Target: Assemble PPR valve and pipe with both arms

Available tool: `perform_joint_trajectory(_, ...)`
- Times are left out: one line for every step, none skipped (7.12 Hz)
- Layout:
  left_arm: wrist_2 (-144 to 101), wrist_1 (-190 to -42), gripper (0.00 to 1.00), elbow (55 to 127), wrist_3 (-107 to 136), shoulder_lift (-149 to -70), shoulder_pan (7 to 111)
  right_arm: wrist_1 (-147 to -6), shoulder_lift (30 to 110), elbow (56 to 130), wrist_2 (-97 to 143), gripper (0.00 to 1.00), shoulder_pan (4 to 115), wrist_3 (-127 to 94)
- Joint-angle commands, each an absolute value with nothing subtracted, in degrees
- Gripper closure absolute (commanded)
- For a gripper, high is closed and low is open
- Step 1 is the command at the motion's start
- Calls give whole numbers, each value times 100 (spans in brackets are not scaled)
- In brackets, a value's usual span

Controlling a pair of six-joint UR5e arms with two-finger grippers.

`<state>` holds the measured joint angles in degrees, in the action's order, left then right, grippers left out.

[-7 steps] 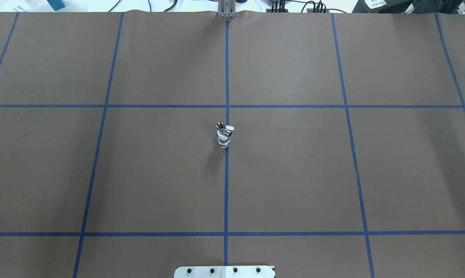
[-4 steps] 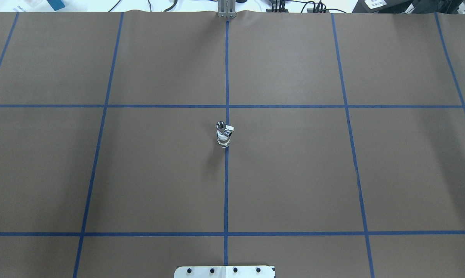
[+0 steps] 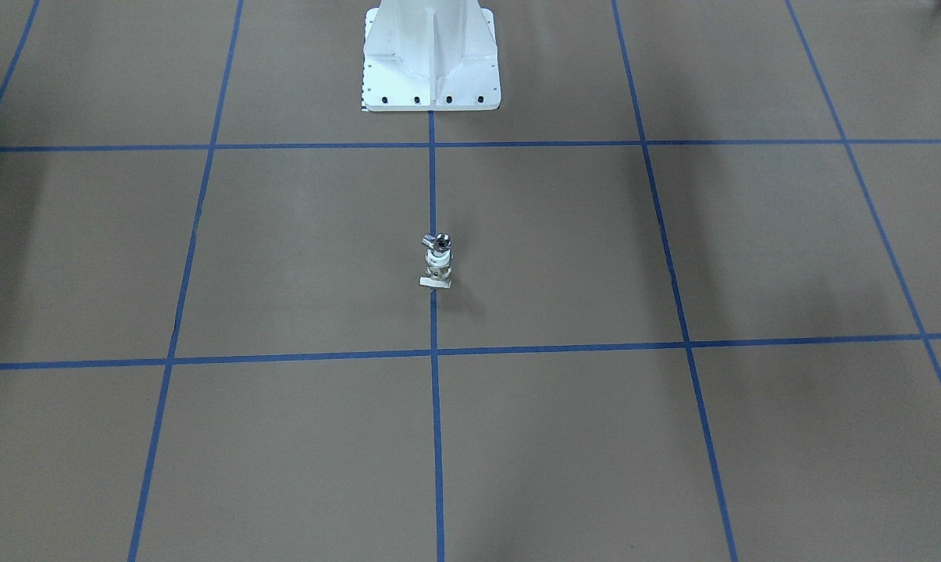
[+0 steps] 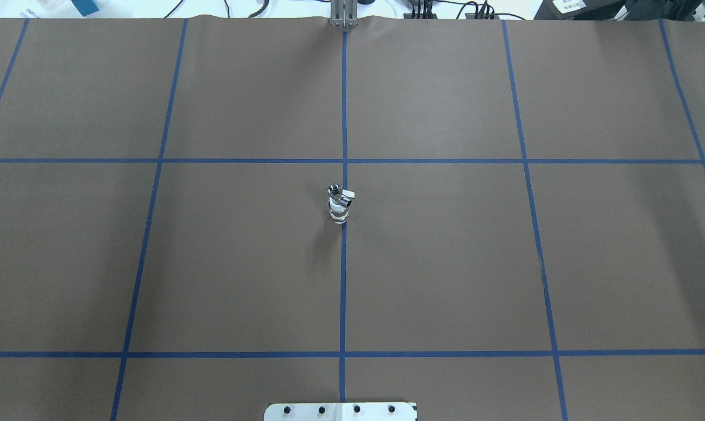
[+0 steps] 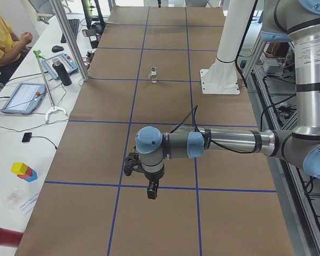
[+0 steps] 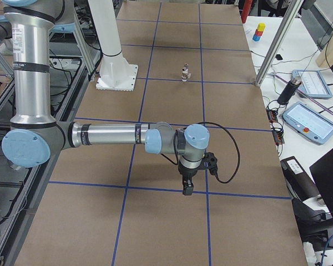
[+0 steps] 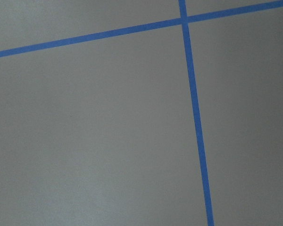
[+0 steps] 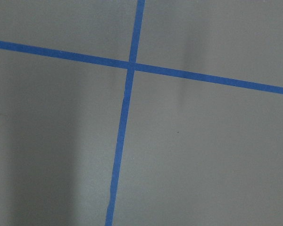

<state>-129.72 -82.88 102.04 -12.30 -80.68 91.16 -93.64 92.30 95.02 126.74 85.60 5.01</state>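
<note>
A small metal and white valve-and-pipe piece (image 4: 339, 204) stands upright on the centre blue line; it also shows in the front-facing view (image 3: 437, 261), the left view (image 5: 153, 74) and the right view (image 6: 185, 72). My left arm (image 5: 224, 142) reaches out over the table's left end, its gripper (image 5: 152, 191) pointing down, far from the piece. My right arm (image 6: 111, 134) reaches over the right end, its gripper (image 6: 186, 190) pointing down, also far from it. I cannot tell whether either gripper is open or shut. Both wrist views show only brown cover and blue tape.
The white bolted pedestal (image 3: 431, 62) stands at the robot's side of the table. A seated operator (image 5: 2, 42), tablets (image 5: 22, 97) and a black bottle (image 5: 63, 73) are along the operators' bench. Coloured blocks (image 5: 23, 170) lie there too.
</note>
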Motion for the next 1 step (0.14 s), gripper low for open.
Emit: perform_joint_trajectory(-12973,-8288,0,10204,-1230,-8068,9114,-9360,9237,9501,12674,0,8561,501)
